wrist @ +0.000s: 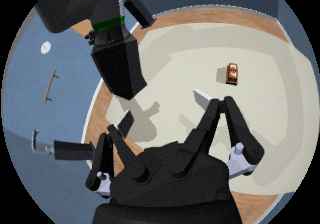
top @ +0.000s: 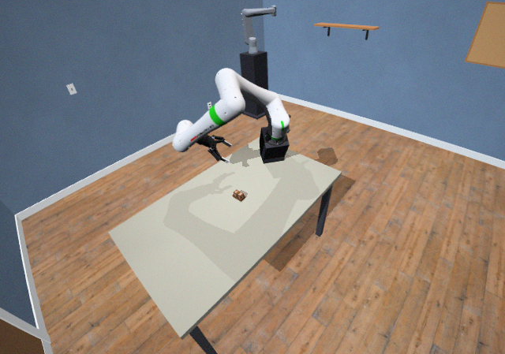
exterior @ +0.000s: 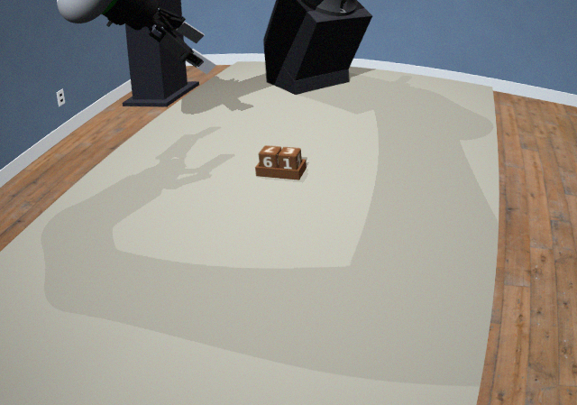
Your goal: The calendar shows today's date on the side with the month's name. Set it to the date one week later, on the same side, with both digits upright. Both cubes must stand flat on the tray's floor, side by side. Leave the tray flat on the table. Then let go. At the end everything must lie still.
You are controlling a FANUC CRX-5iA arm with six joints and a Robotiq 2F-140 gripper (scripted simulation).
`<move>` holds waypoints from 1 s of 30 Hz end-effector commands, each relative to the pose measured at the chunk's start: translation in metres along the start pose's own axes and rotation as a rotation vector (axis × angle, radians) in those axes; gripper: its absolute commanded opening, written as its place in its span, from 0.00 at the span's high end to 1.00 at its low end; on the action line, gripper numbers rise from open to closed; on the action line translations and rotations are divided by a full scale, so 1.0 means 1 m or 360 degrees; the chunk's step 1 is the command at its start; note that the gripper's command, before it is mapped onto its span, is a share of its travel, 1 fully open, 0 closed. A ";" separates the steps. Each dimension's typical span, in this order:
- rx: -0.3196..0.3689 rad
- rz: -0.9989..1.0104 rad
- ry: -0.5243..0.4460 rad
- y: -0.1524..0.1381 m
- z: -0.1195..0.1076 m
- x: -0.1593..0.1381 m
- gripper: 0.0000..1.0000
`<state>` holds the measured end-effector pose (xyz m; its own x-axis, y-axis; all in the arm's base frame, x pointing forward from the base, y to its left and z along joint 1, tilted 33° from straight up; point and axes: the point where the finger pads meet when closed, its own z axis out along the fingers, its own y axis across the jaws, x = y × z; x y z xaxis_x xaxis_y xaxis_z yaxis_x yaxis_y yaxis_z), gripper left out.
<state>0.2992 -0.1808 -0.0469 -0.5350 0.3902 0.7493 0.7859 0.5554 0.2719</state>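
A small brown wooden tray [exterior: 280,171] lies flat near the middle of the table. Two brown cubes stand in it side by side. On the side facing the exterior camera the left cube [exterior: 269,157] shows a white 6 and the right cube [exterior: 288,158] shows a white 1. The tray also shows in the top view [top: 239,195] and small in the wrist view [wrist: 232,72]. My gripper [exterior: 188,46] is open and empty, high above the table's far left part, well away from the tray. It also shows in the top view [top: 220,148] and in the wrist view [wrist: 167,144].
My black base block [exterior: 313,32] stands at the table's far edge behind the tray. A dark pedestal [exterior: 153,41] with another arm stands on the floor beyond the table's far left corner. The table's right edge [exterior: 489,233] drops to the wooden floor.
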 end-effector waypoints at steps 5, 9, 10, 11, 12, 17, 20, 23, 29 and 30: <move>-0.0012 0.0260 -0.0404 0.073 0.005 0.007 0.00; -0.0067 0.0346 -0.0538 0.099 0.007 0.012 0.00; -0.0097 0.0382 -0.0591 0.110 0.008 0.015 0.00; -0.0114 0.0400 -0.0619 0.116 0.009 0.017 0.00; -0.0118 0.0404 -0.0625 0.117 0.009 0.017 0.00; -0.0292 0.0539 -0.0816 0.160 0.013 0.034 0.00; -0.0371 0.0585 -0.0874 0.175 0.014 0.041 0.00; -0.0497 0.0649 -0.0943 0.195 0.016 0.052 0.00; -0.0686 0.0730 -0.1006 0.220 0.019 0.070 0.00; -0.0716 0.0741 -0.1012 0.223 0.019 0.072 0.00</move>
<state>0.4229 -0.0306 0.0446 -0.1624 0.8926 0.4206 0.9535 0.0324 0.2995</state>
